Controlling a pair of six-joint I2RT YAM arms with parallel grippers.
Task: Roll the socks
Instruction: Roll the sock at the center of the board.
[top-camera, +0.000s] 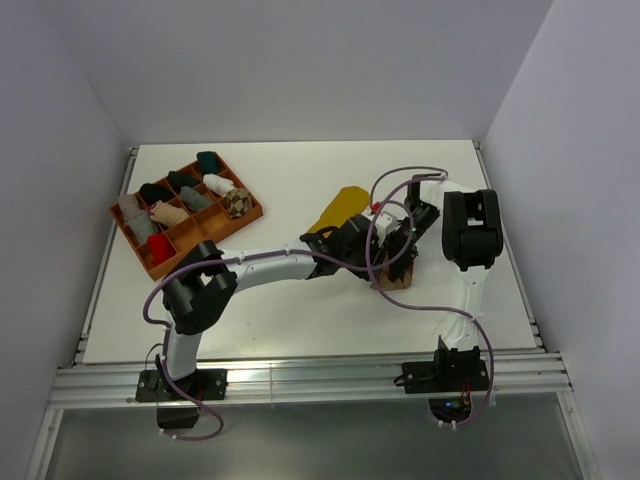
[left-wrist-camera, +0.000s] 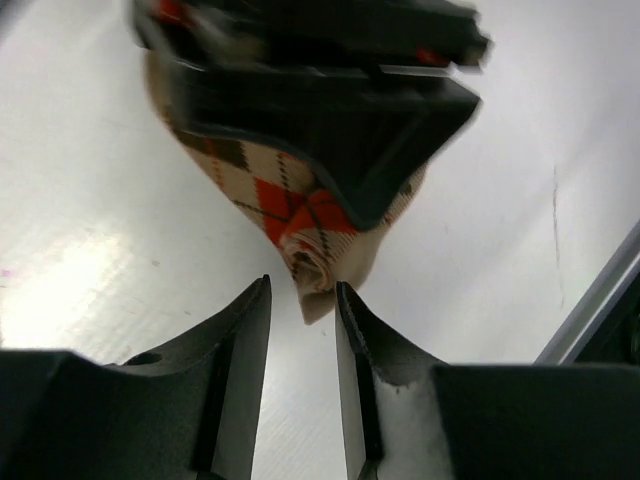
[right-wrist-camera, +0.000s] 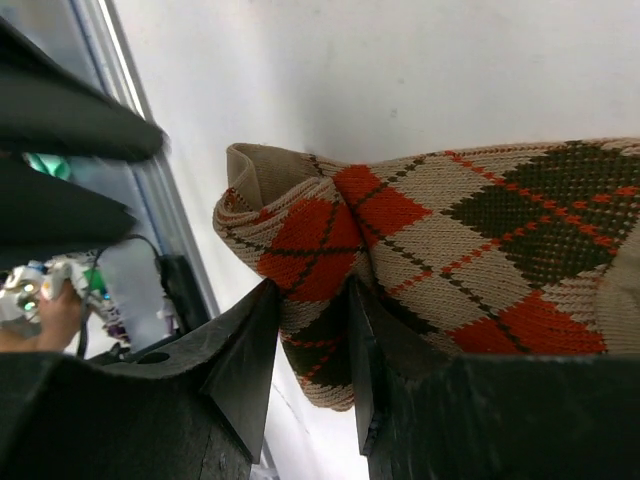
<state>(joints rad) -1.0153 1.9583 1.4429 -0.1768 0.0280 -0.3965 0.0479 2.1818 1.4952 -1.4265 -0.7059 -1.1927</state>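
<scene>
Left gripper (left-wrist-camera: 302, 286): you have its jaws at a narrow gap with nothing clamped. The rolled end of the orange argyle sock (left-wrist-camera: 300, 215) pokes down to the mouth of that gap, and bare table shows between the cloth and one finger.
Right gripper (right-wrist-camera: 311, 290): you have it pinched onto that same sock, with the knit bunched between its two fingers. From the left wrist camera it sits over the sock as a black block just beyond your left fingertips.
Orange argyle sock: it lies on the white table (top-camera: 300, 320), well to the right of the brown tray (top-camera: 240, 226) in the overhead view and about level with the tray's near corner. One end is wound into a tight coil. The rest spreads flat past your right fingers.
Mustard sock (top-camera: 340, 208): it lies flat on the table between the tray and your two grippers, about level with the tray's middle. Its near end is hidden under the left wrist.
Tray: it is divided into compartments and sits askew on the table, well apart from both loose socks.
Tray contents: a brown-and-cream sock bundle (top-camera: 237, 203) sits in the compartment at the end nearest the mustard sock. A red bundle (top-camera: 160, 248) is at the tray's near corner. Other small plain bundles fill other compartments.
Arms: your left arm passes just beside the tray's near edge on its way to the sock. Your right arm comes in from the side of the sock away from the tray.
</scene>
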